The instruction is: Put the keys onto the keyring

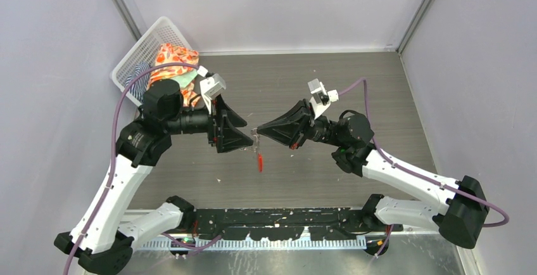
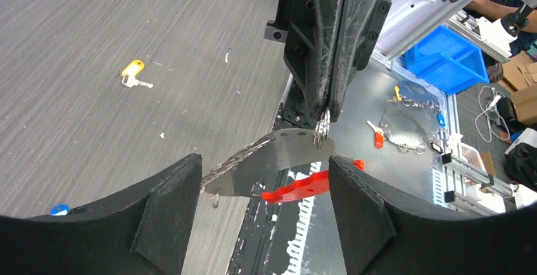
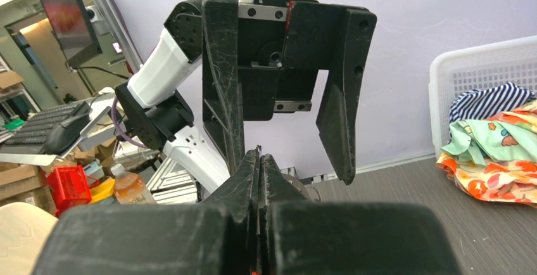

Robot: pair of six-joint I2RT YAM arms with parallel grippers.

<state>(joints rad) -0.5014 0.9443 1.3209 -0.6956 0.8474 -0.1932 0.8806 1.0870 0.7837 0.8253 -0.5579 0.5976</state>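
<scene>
My right gripper (image 1: 261, 130) is shut on the keyring's grey metal rings (image 2: 322, 133) and holds the keyring above the table. A flat grey metal piece (image 2: 278, 154) and the red oval tag (image 2: 297, 187) hang from the rings; the tag also shows in the top view (image 1: 260, 162). My left gripper (image 2: 263, 180) is open, its jaws standing either side of the metal piece and tag without touching them. The yellow-headed key (image 2: 132, 72) lies on the table, far left. The blue-headed key (image 2: 59, 210) peeks out by my left finger. Neither key shows in the top view.
A white basket (image 1: 147, 53) of clothes stands at the back left, also in the right wrist view (image 3: 468, 72). Past the table's near edge lie a metal shelf with spare keys and rings (image 2: 405, 126) and a blue bin (image 2: 443, 56).
</scene>
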